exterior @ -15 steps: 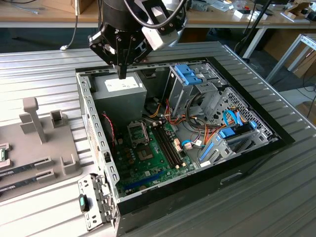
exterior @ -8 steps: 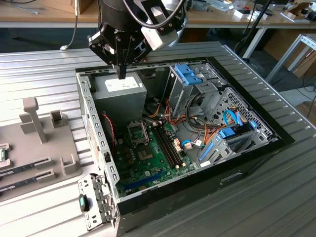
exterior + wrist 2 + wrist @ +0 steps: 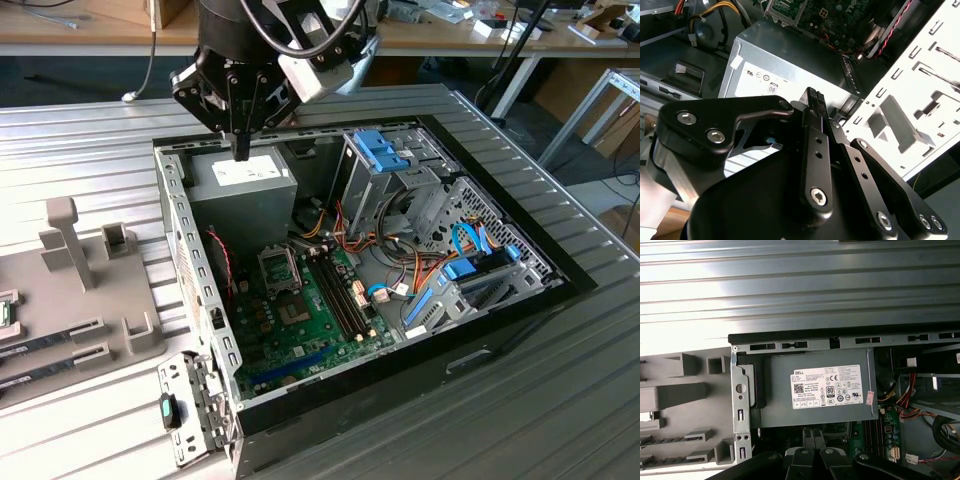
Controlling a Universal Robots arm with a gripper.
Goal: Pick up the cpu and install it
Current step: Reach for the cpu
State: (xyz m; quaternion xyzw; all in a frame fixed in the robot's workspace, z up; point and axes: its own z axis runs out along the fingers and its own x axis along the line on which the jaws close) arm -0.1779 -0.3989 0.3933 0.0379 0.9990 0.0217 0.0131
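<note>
Overhead, the robot arm's gripper (image 3: 240,152) hangs above the grey power supply (image 3: 245,185) in the upper-left corner of an open computer case (image 3: 560,285), which lies on a ribbed metal counter (image 3: 80,150). In the second wrist view the black fingers (image 3: 816,150) run together to one narrow tip (image 3: 815,97) over the power supply's labelled top (image 3: 785,65). Nothing can be seen held between them. In the first wrist view the fingertips (image 3: 808,434) sit side by side at the bottom of the frame, just past the power supply's near edge (image 3: 815,390).

Lower in the case, at centre frame in the exterior view, the green motherboard (image 3: 300,320) carries the silver socket frame (image 3: 280,268), whose middle looks dark. A grey moulded fixture (image 3: 100,300) stands on the counter at the left of the frame, beside the case wall. On it, at the far left edge, lies a small green-edged piece (image 3: 4,312). It is cropped too closely to tell whether this is the cpu, and the cpu's place cannot be told for certain.
</note>
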